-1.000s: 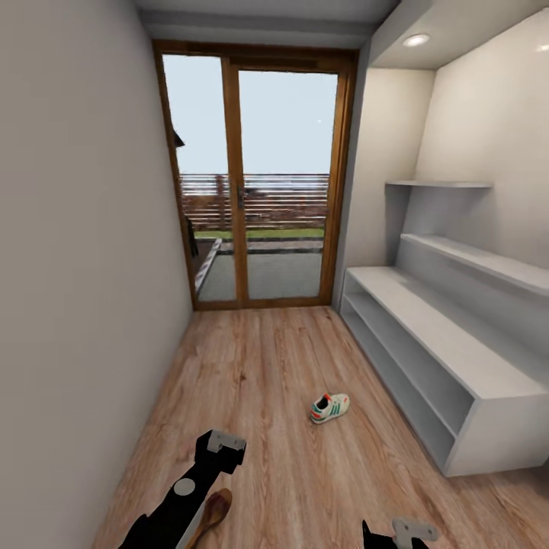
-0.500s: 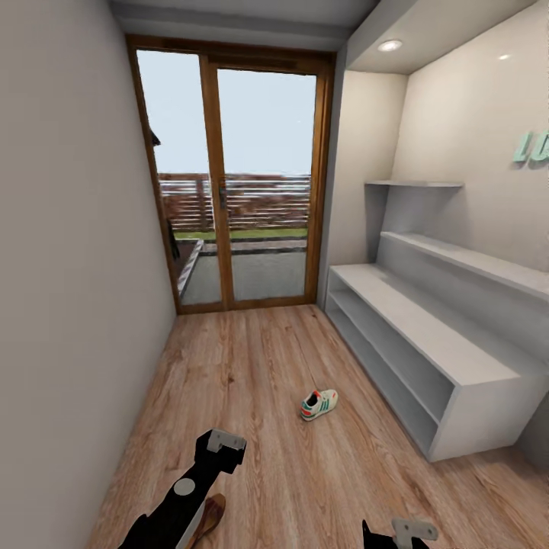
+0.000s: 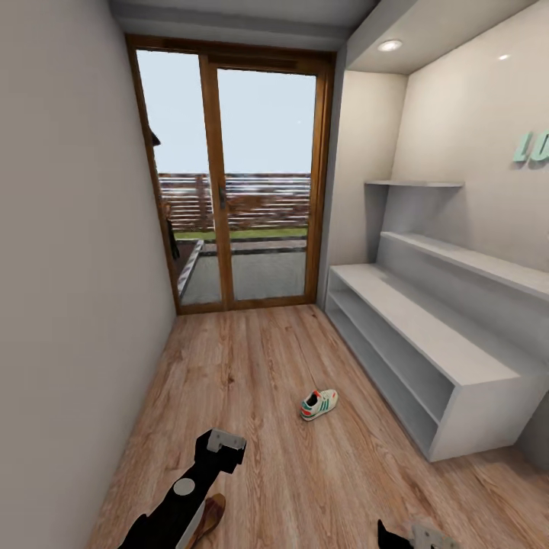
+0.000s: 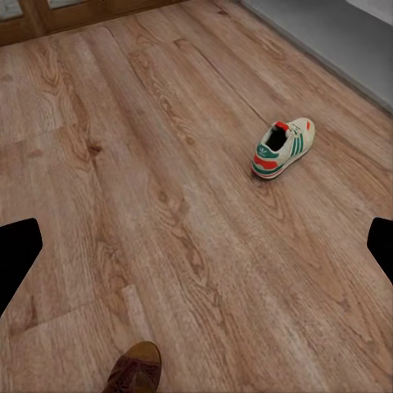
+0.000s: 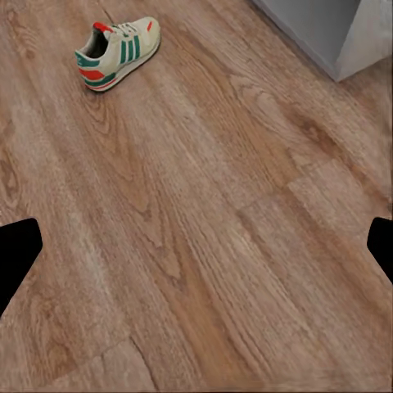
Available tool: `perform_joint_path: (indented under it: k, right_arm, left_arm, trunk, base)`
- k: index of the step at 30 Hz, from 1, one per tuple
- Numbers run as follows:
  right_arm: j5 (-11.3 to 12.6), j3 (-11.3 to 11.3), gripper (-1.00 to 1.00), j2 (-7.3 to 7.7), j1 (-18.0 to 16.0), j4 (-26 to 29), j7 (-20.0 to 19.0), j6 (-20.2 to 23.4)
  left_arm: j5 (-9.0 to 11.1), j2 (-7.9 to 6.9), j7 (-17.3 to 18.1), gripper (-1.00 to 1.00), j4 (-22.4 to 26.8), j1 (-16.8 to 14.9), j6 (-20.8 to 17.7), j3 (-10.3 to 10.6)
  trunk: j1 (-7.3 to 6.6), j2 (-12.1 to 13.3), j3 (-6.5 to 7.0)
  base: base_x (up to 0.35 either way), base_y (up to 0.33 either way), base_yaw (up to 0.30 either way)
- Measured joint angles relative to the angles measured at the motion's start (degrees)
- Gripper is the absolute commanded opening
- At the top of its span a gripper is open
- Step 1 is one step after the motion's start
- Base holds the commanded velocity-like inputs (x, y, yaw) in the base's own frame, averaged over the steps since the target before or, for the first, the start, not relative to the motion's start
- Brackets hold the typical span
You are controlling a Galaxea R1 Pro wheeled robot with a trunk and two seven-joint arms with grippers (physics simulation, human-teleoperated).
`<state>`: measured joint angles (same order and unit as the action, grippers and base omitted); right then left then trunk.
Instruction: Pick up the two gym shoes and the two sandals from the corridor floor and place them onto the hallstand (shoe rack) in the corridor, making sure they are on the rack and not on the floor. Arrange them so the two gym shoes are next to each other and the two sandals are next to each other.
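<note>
Nearest the robot, left arm: the left gripper point(image 3: 219, 446) hangs above the corridor floor point(image 3: 252, 366) at the lower left of the head view; in the left wrist view its two dark fingertips point(image 4: 18, 254) sit at opposite edges of the picture, spread wide, with bare planks between them and nothing held.
Nearest the robot, right arm: the right gripper point(image 3: 415, 534) just shows at the bottom edge of the head view; in the right wrist view its fingertips point(image 5: 16, 250) are likewise far apart and empty.
Sandal: a brown sandal point(image 3: 207, 517) lies on the floor, partly hidden under the left arm; its rounded end shows in the left wrist view point(image 4: 135, 372). Which end it is I cannot tell.
Gym shoe: one white gym shoe point(image 3: 319, 403) with green stripes and red accents stands upright on the floor, ahead of both grippers and well apart from them, out in front of the rack's near end but not touching it.
Hallstand: the pale-grey hallstand point(image 3: 427, 358) runs along the right wall; what shows of its open lower tier, flat top and upper shelves carries no shoes.
Far end: a wood-framed glass door point(image 3: 229, 183) closes off the corridor, with a fence and grass beyond.
</note>
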<state>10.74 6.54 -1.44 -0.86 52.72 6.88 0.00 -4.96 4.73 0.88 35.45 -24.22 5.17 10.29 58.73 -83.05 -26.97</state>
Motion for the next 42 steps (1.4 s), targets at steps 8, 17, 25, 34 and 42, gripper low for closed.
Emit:
perform_joint_path:
  k: [8,17,25,34,42]
  right_arm:
    - [2.6,0.8,1.0,0.0,0.0,0.0,0.0,0.0]
    - [2.7,0.9,1.0,-0.01,0.0,0.1,0.0,0.1]
    - [2.4,0.8,1.0,-0.02,0.0,0.3,0.0,0.3]
    - [2.4,0.8,1.0,-0.02,0.0,0.2,0.0,0.5]
    - [2.3,0.8,1.0,-0.02,0.0,0.1,0.0,0.6]
  left_arm:
    - [0.0,0.01,0.0,1.0,0.0,0.0,0.0,0.0]
    - [0.0,0.01,-0.1,1.0,0.0,0.0,0.0,-0.1]
    - [0.0,0.0,-0.1,1.0,0.0,0.0,0.0,-0.1]
    - [0.0,0.0,-0.1,1.0,0.0,0.0,0.0,0.0]
    - [0.0,0.0,-0.1,1.0,0.0,0.0,0.0,0.0]
  trunk:
    - [0.0,0.0,0.0]
    - [-0.02,0.0,0.0]
    - [-0.01,0.0,0.0]
    - [0.0,0.0,0.0]
    - [0.0,0.0,0.0]
  base:
    - [0.0,0.116,0.0]
    - [0.098,0.272,0.0]
    - [0.104,0.126,0.0]
    - [0.009,0.011,-0.019]
    - [0.0,0.0,-0.262]
